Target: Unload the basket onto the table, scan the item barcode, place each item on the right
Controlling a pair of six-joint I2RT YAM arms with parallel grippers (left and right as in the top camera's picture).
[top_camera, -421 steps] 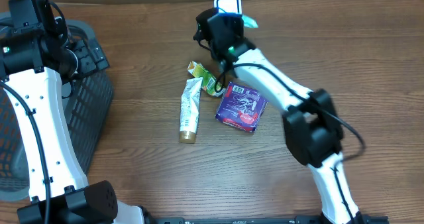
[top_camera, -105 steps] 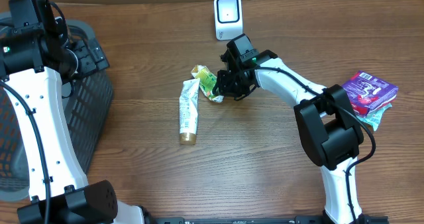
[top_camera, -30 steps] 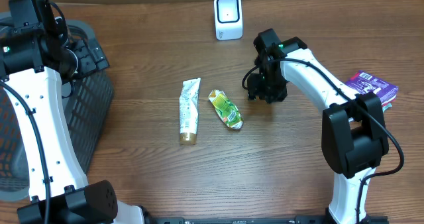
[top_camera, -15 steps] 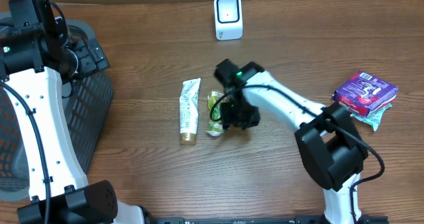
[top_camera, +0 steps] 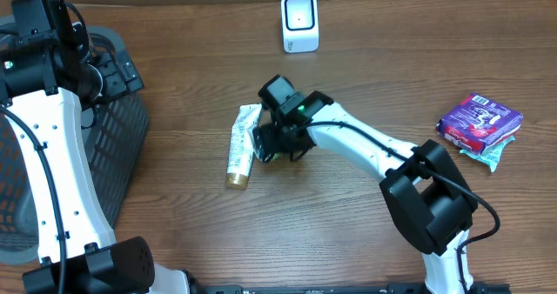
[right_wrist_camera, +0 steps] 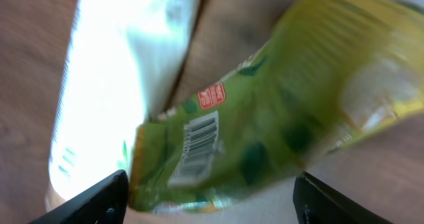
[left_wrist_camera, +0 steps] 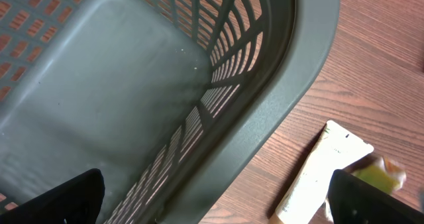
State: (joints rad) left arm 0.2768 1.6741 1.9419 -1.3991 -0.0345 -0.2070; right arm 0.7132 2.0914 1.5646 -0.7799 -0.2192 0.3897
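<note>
Since the previous overhead shot, the right arm has swung further left, and the white tube [top_camera: 238, 149] has been nudged left, so its brown cap now points toward the near left.

I'm looking at a brown wood-grain table [top_camera: 348, 242]. A dark grey plastic basket [top_camera: 117, 142] with lattice walls and a smooth floor sits at the far left. The left gripper [left_wrist_camera: 215, 197] hangs over its rim with its fingers spread wide and nothing between them.

At mid-table, the right gripper [right_wrist_camera: 212, 194] is down just right of the flat, crimped tube. Its fingers stand well apart on either side of the green pouch [right_wrist_camera: 265, 118], and I see no pinch on it. I can't tell whether either pad touches it.

The pouch is crinkled, glossy foil lying against the tube's right edge. Its black-and-white barcode [right_wrist_camera: 199, 141] faces my right wrist camera. From overhead, the gripper hides most of it.

A purple printed box [top_camera: 479, 120] lies at the far right on a teal wrapper [top_camera: 492, 155], well apart from the rest. The small white scanner [top_camera: 299, 21], boxy with rounded corners, stands at the far edge.
</note>
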